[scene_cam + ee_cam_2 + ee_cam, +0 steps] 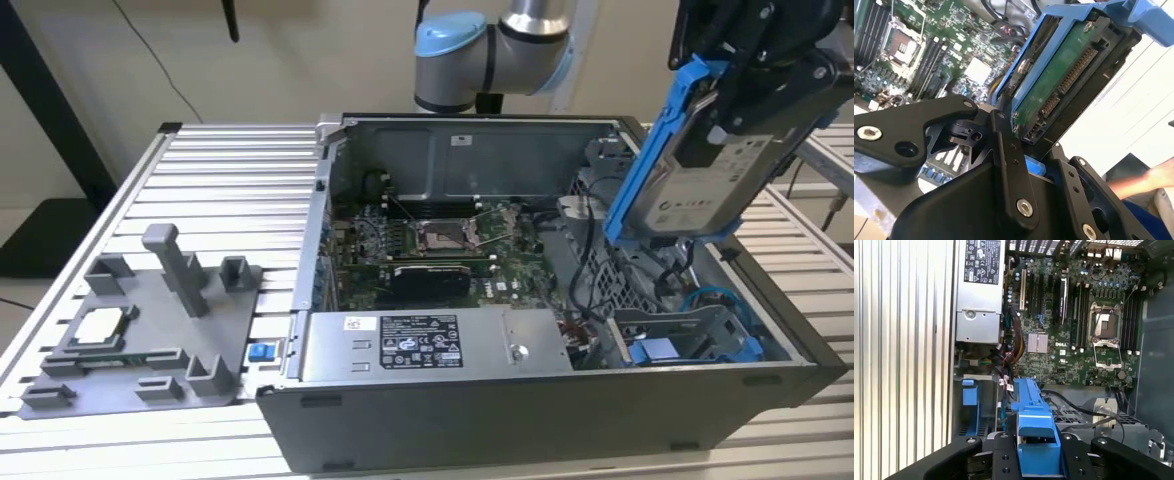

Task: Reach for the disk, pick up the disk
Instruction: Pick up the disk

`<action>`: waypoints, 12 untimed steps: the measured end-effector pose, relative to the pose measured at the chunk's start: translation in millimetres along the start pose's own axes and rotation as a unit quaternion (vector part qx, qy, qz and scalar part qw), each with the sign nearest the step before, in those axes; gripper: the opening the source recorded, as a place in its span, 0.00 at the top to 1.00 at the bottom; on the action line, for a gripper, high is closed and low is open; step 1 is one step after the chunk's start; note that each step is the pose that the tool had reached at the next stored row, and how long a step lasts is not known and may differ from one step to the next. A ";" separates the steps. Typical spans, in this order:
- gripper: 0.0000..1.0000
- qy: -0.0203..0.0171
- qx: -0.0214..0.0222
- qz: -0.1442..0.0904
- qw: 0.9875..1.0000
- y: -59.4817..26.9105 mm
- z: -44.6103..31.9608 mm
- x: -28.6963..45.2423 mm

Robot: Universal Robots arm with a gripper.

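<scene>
The bench (200,170) is a slatted metal top, and most of it is taken up by an open computer case (534,420) that sits toward the exterior view's right, its side panel off. Inside the case lies the green motherboard (454,245), with a bare processor socket (1105,326) near its middle. A grey power supply box (434,342) with a black-and-white label sits along the case's near wall. Near the bench's front corner on the exterior view's left stands a grey fixture tray (147,340) with upright posts; a small square silver-topped chip (103,327) rests in one of its pockets.

The disk (701,190) hangs in the air above the case's end on the exterior view's right, tilted steeply with its white label facing outward and its blue rails (654,140) along the edges. The black hand (747,80) is clamped on the disk's upper end, well clear of the drive bay (681,345) below it. In the second wrist view the disk's green circuit underside (1064,75) and connector pins show between the hand's black linkages.
</scene>
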State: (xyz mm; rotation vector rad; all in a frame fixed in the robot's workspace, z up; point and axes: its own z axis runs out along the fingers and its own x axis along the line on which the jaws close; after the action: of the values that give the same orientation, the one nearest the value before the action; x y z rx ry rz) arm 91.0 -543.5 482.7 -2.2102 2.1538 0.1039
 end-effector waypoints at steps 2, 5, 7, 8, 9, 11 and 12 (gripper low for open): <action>1.00 0.000 0.000 0.000 1.000 -0.1 -0.5 5.6; 1.00 0.000 0.000 0.000 1.000 -0.3 -0.1 11.7; 1.00 0.000 0.000 0.001 1.000 -0.2 0.7 15.8; 1.00 0.000 0.000 0.001 1.000 -0.2 1.5 17.7; 1.00 0.000 0.000 0.001 1.000 -0.2 2.3 19.6; 1.00 0.000 0.002 0.001 1.000 -0.3 4.5 22.4; 1.00 0.001 0.002 0.001 1.000 -0.5 5.2 22.9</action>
State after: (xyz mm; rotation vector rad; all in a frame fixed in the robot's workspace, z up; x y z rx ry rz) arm 92.0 -565.9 475.5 -2.2060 2.1552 0.0967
